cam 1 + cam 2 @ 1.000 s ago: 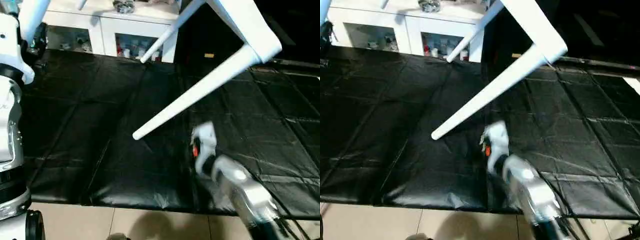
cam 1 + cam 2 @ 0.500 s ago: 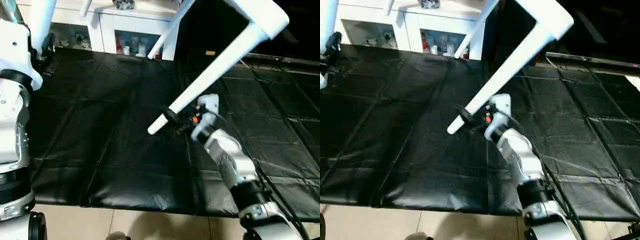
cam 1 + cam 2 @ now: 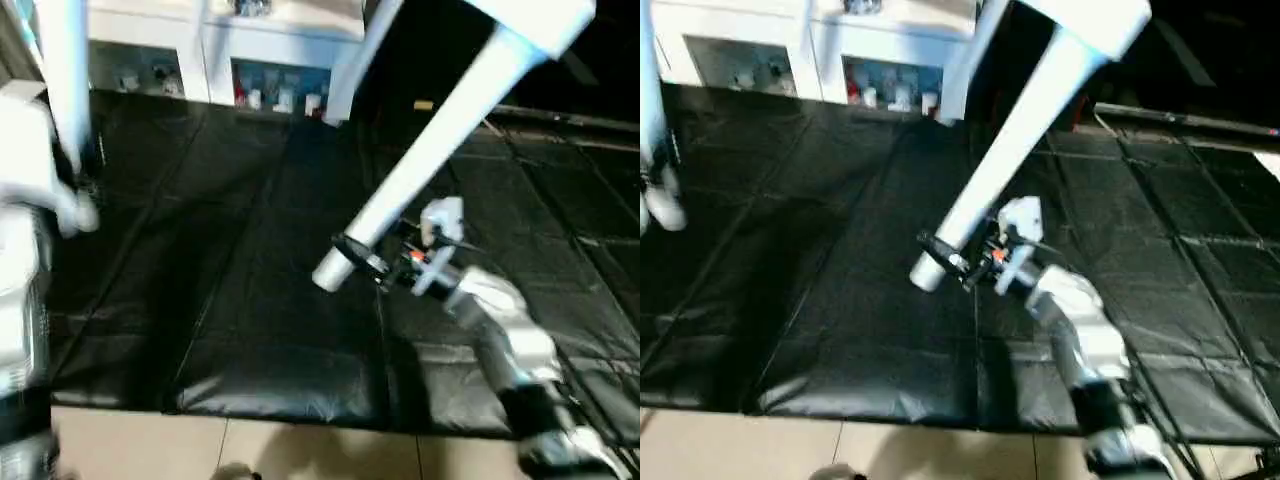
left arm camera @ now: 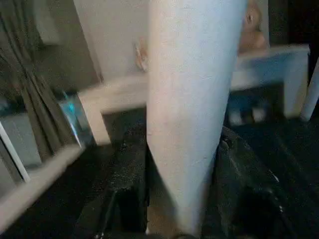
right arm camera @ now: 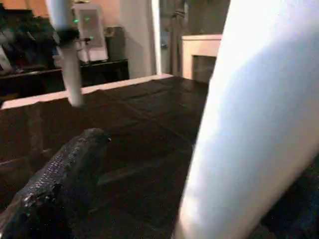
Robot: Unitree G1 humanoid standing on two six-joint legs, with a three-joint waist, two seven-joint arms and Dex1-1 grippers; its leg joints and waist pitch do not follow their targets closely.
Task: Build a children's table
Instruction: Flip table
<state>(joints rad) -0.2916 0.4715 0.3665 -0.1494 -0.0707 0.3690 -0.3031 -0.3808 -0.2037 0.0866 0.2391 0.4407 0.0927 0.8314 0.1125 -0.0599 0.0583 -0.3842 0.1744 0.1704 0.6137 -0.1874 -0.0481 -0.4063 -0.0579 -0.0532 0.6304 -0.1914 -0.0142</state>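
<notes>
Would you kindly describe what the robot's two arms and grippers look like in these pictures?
The right arm is a silver, rounded forearm ending in a black cuff, with thin black cables beside it. Its wrist block is white with an orange mark, and the right gripper has black fingers with a textured surface. The left arm is white and silver; the left gripper has black fingers too.

Silver forearms (image 3: 510,345), textured black fingers (image 5: 60,169)

A black creased sheet covers the table top above pale beige floor tiles (image 3: 300,450), reaching a white glass-door cabinet (image 3: 260,60) holding small colourful items.
</notes>
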